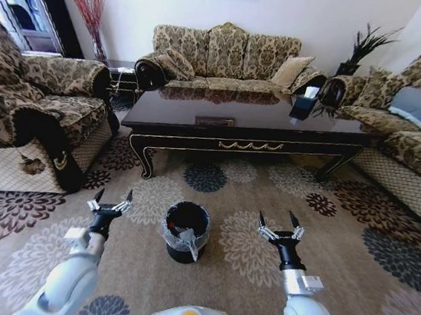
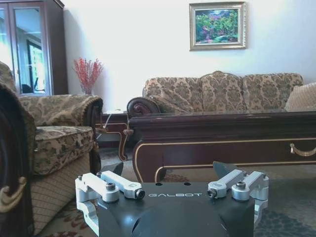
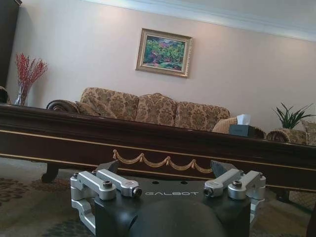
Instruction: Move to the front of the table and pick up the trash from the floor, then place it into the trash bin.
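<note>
I stand facing the long side of the dark coffee table, both arms held low over the flowered carpet. My left gripper hovers to the left of the trash bin, its fingers spread apart with nothing between them. My right gripper hovers on the bin's other side, fingers likewise apart and empty. The black bin sits on the carpet between the two grippers, touching neither, just short of the table's front apron with its gold scroll ornament. Its clear bag liner folds over the rim, and a pale crumpled bit lies inside against the wall; I cannot tell whether that is the trash or a fold of the liner.

A dark tissue box stands on the table's far right end. A patterned armchair crowds the left, a three-seat sofa lies behind the table, and another sofa closes off the right. In my left wrist view the table's curved leg stands ahead, with the armchair close beside.
</note>
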You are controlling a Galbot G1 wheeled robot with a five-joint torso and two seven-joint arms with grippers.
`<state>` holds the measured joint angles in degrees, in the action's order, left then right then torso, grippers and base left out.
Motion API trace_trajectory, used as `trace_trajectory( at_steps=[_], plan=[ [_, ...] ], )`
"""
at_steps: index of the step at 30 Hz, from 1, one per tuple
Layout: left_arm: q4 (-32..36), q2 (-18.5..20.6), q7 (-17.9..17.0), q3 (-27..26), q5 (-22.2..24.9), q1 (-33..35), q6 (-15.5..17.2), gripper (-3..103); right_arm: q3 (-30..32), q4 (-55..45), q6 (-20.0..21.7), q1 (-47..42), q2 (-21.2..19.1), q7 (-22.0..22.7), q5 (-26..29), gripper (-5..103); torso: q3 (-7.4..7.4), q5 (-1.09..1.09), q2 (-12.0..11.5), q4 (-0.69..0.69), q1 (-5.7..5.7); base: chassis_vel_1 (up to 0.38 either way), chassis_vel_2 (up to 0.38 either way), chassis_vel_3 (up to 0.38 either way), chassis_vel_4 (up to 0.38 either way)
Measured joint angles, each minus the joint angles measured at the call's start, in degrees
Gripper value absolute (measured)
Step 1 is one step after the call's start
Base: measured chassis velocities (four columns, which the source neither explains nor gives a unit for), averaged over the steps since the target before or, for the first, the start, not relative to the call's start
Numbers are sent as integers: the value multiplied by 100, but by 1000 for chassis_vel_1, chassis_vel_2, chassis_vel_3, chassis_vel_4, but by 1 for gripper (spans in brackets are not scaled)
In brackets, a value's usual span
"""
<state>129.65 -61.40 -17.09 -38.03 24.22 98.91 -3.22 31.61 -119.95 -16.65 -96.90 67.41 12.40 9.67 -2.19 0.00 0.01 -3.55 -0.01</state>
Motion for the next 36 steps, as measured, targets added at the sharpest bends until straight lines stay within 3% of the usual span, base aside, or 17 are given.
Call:
trace_trajectory(
  at_steps=[9, 16, 20, 36],
  plan=[
    [173, -514, 169, -194, -467, 667, -364, 100, 21, 58, -42, 8, 133, -10, -30, 100, 0, 0, 0, 0, 0, 0, 0, 0, 0],
    [164, -880, 384, -446, -397, 1101, -625, 100, 18, 11, -43, -58, 109, -17, -77, 100, 0, 1, 0, 1, 0, 0, 0, 0, 0],
    [45, -897, 499, -529, -383, 1200, -772, 100, 16, -71, -42, -97, 85, -77, -64, 100, 0, -1, -1, 1, 0, 0, 0, 0, 0],
    [-62, -639, 574, -401, -425, 1185, -790, 100, 61, -172, -56, -243, 154, -198, -76, 100, 0, -1, -1, 0, 0, 0, 0, 0, 0]
  ],
)
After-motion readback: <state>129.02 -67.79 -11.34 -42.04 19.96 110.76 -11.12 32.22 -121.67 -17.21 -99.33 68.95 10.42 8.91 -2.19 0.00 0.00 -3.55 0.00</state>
